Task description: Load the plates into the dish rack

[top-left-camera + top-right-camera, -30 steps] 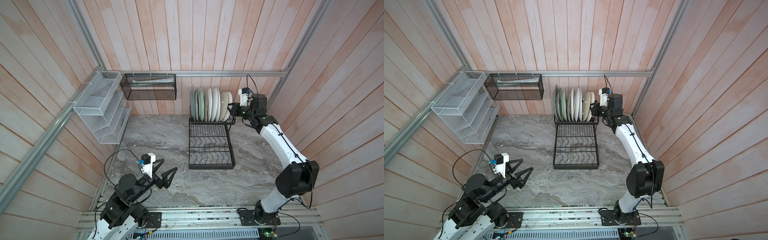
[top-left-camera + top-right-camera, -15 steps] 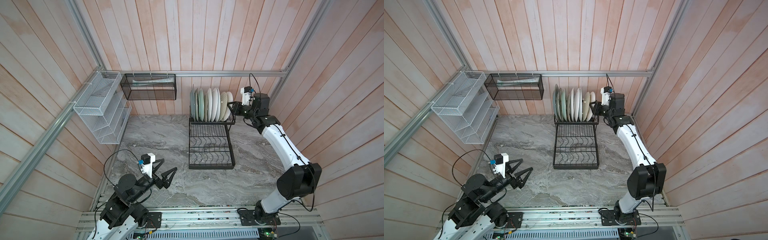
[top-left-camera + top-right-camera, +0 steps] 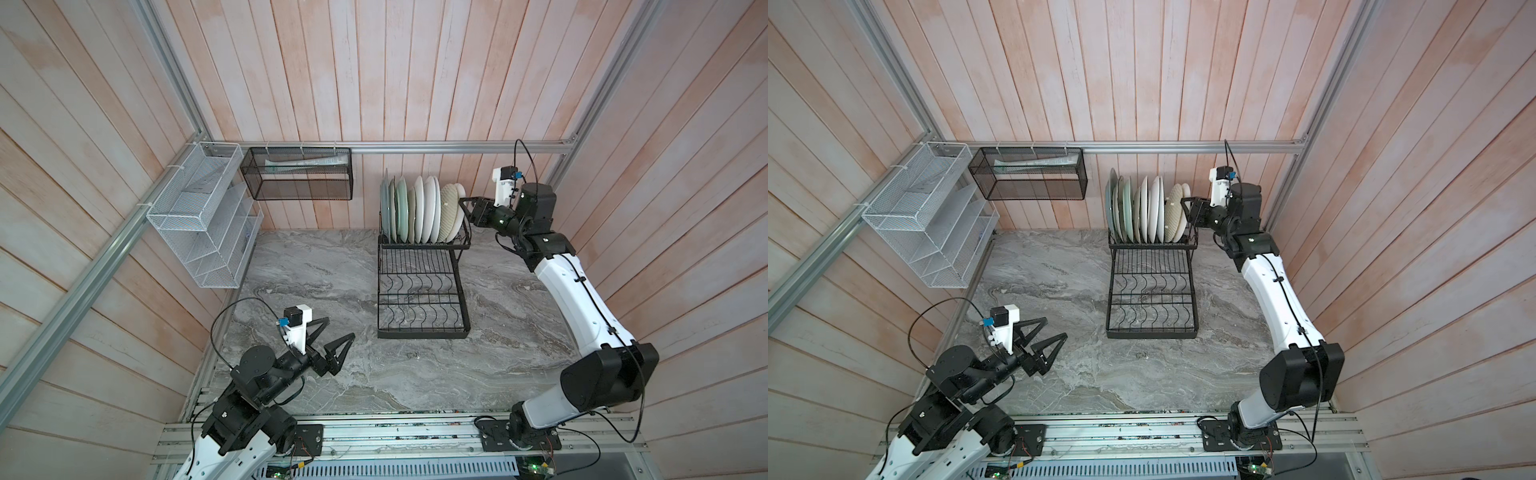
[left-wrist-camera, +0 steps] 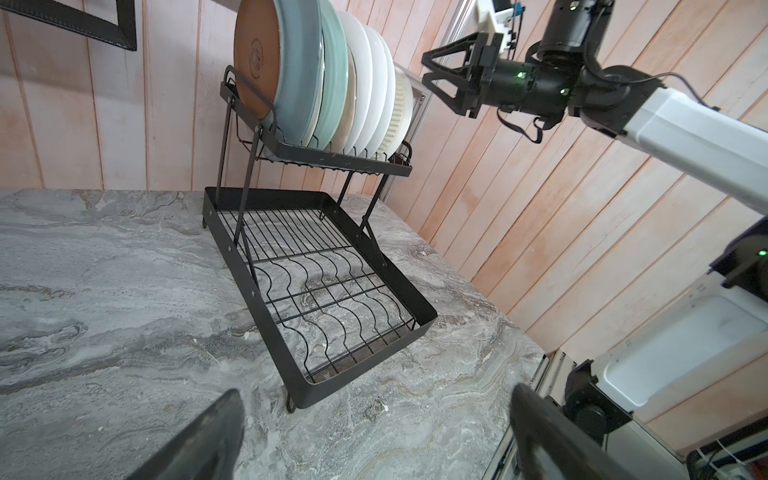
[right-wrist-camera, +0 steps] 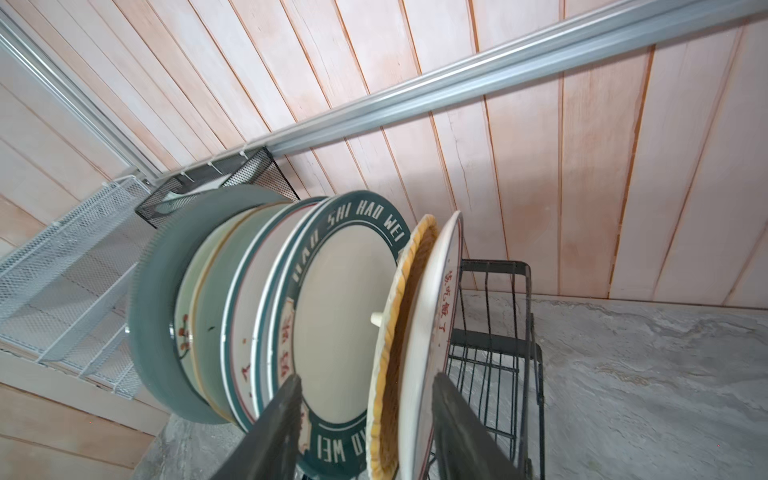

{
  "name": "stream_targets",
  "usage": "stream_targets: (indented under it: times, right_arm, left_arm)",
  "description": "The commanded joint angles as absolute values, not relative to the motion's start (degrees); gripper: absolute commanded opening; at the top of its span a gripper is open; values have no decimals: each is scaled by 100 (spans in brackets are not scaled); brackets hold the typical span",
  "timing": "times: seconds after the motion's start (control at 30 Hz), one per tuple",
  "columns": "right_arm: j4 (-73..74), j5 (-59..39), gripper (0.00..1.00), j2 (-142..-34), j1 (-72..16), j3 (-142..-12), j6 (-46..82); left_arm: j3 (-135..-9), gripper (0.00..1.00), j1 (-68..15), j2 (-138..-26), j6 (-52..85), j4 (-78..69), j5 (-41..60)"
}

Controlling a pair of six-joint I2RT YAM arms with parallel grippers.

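Note:
Several plates (image 3: 419, 212) (image 3: 1146, 212) (image 4: 332, 83) stand on edge in the raised upper tier of the black dish rack (image 3: 424, 332) (image 3: 1152, 332) (image 4: 370, 359). My right gripper (image 3: 464, 212) (image 3: 1185, 212) (image 5: 365, 378) is at the row's right end, open. Its fingers straddle the yellow ribbed plate (image 5: 395, 332) and the white red-lettered end plate (image 5: 436, 311) without pinching them. The rack's lower tier holds nothing. My left gripper (image 3: 338, 328) (image 3: 1054, 327) (image 4: 376, 392) hovers wide open and empty over the marble at the front left.
A white mesh organizer (image 3: 199, 216) hangs on the left wall. A black mesh basket (image 3: 297, 178) hangs on the back wall, left of the plates. Wood-panel walls close in behind and to the right of the rack.
My right gripper's jaws have spread apart around the end plates, and its wrist has shifted slightly right. The left arm has not moved.

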State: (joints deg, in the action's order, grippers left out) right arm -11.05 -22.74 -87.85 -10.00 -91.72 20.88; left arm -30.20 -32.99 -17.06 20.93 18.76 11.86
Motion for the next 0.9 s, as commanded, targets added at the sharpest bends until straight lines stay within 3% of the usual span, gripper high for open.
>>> stream_targets:
  times: [0.0,0.1,0.23,0.53,0.67,0.87]
  right_arm:
    - [-877,-2531,52,-8525,-928,-9062,2236]
    - [-765,-2531,54,-8300,-880,-8943,2337]
    - [-457,-2544,63,-7790,-785,-8544,2533]
    - [283,-2380,66,-5822,-589,-5934,2936]
    - [269,-2228,66,-5039,-580,-4624,3006]
    - [353,-1982,65,-4579,-580,-3057,3158]
  left_arm:
    - [-3085,100,-3287,-1716,2169,1934,1029]
    - [-3087,100,-3275,-1731,2249,1949,968]
    - [-3186,100,-3278,-1892,2612,2183,589]
    - [-3185,100,-3278,-2781,3073,1886,709]
    - [-3191,99,-3300,-3850,3216,1308,951]
    - [-3955,86,-3567,-5930,3199,1267,342]
